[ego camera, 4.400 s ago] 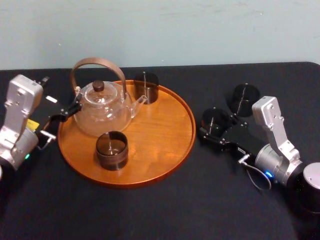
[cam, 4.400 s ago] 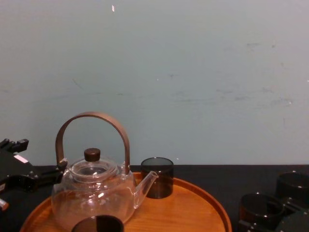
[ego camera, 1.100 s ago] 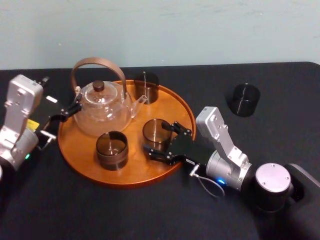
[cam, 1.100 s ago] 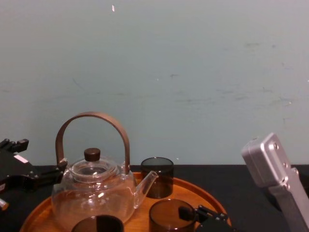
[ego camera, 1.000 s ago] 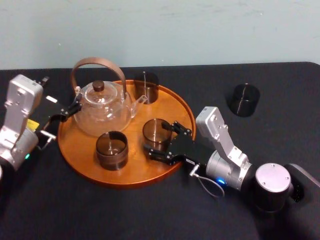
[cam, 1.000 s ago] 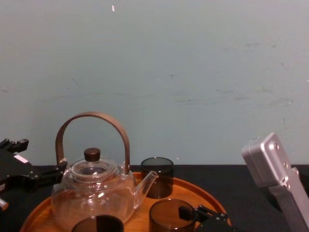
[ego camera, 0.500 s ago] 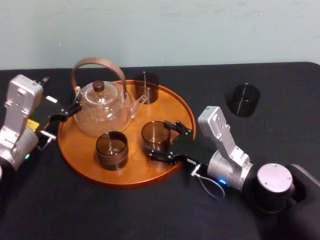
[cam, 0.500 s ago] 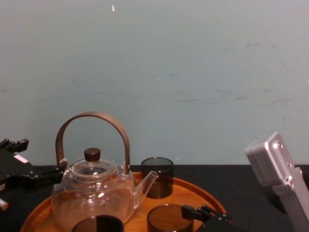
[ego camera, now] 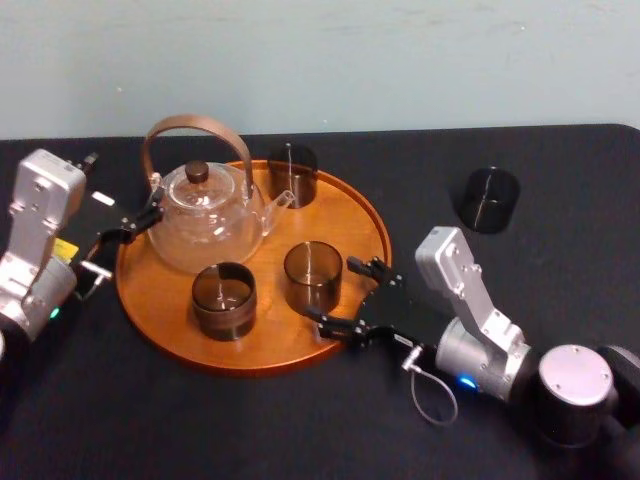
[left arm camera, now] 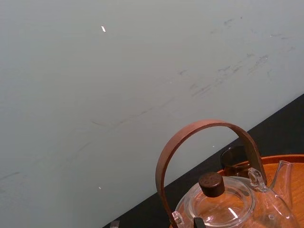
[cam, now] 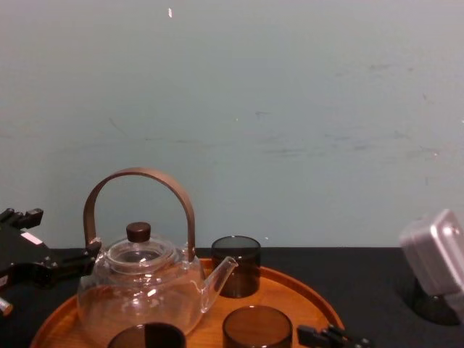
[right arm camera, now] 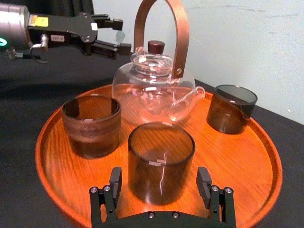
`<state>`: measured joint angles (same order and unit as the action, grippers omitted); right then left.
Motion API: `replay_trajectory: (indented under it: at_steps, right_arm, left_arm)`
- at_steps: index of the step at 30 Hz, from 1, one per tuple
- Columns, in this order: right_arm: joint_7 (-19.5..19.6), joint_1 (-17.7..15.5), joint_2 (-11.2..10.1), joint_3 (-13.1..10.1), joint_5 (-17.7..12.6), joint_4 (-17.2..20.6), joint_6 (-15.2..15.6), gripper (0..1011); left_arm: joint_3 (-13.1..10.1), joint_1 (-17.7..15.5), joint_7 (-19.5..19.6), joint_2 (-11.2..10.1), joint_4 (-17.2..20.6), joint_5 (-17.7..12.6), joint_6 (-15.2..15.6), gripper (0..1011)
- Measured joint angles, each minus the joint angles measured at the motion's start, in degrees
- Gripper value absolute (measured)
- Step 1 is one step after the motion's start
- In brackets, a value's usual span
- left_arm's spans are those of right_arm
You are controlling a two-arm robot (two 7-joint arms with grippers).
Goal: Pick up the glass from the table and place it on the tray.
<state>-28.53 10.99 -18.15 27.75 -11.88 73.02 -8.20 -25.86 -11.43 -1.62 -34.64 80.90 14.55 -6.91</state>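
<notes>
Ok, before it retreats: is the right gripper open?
Open. The right gripper has both fingers clear of the glass on the tray.

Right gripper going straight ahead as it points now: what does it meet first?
Probably the nearest glass on the tray, straight ahead of the open right gripper; the teapot stands farther behind.

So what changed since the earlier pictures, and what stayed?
The right gripper carried a smoky cylindrical glass leftward from the matte black table onto the round orange-brown wooden tray, released it, and drew back, open. The left gripper, clear glass teapot, the tray's two other glasses and the glass on the table stayed put.
</notes>
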Motion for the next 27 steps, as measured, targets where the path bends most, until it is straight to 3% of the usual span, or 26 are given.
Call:
replay_trajectory:
  at_steps: [12,20,27]
  right_arm:
    - [1.42,-5.78,-4.95,-3.63,-0.95,7.32,0.47,1002]
    - [3.46,-7.91,-7.18,-9.91,-4.33,8.59,0.58,1002]
    - [4.00,-8.25,-7.92,-14.89,-7.82,7.11,0.65,1002]
  left_arm:
    - [0.00,0.00,0.00,0.00,0.00,0.00,0.00,1010]
    - [0.00,0.00,0.00,0.00,0.00,0.00,0.00,1009]
    - [0.00,0.00,0.00,0.00,0.00,0.00,0.00,1010]
